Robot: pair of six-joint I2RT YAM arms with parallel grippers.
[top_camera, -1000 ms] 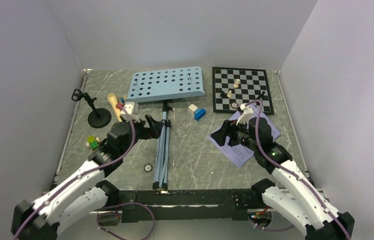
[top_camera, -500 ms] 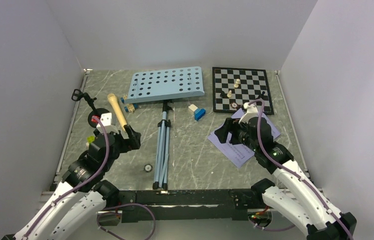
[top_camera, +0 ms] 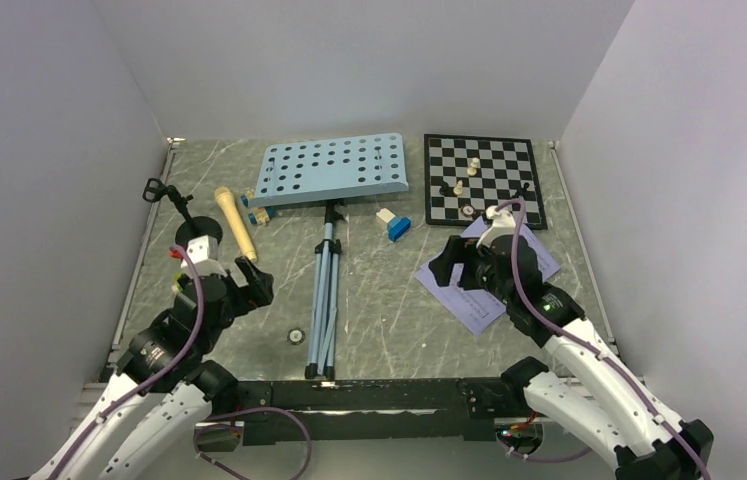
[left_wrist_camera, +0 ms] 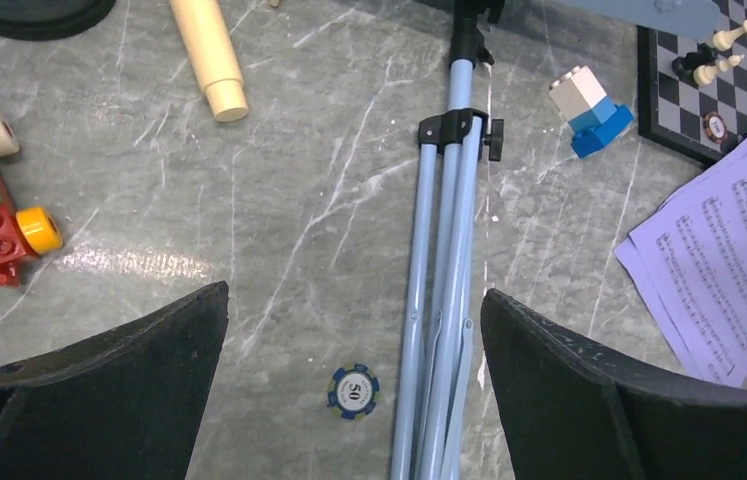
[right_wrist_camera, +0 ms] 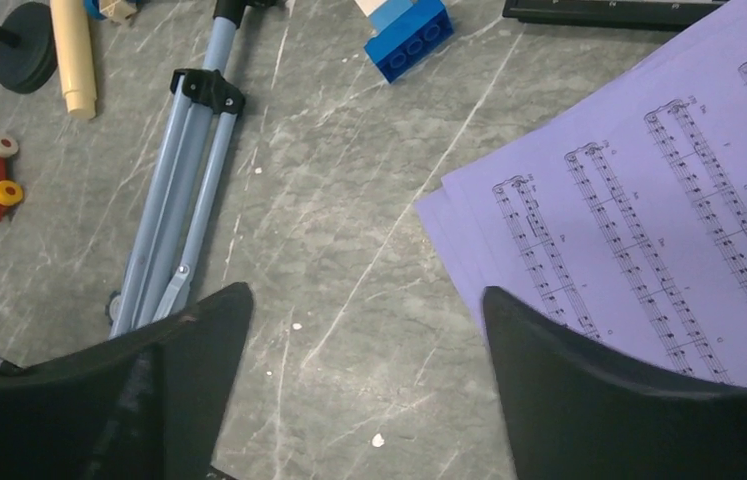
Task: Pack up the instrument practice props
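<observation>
From above, the left end effector [top_camera: 221,285] has pulled back from the light-blue perforated music stand [top_camera: 334,168] to the near-left of the bench [top_camera: 389,320]. The tan microphone [top_camera: 234,222] lies beside the short black round-based mic stand [top_camera: 186,228]. The right end effector [top_camera: 459,272] hovers over the lavender sheet-music pages [top_camera: 539,255], which have not moved.

Left wrist: released, fingers [left_wrist_camera: 129,360] spread wide, beside the stand's folded tripod legs [left_wrist_camera: 444,280].

Right wrist: fingers [right_wrist_camera: 589,380] parted wider than before, holding nothing, pages just beneath.

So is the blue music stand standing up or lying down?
Lying down: the music stand lies flat on the table, tripod legs folded together.
</observation>
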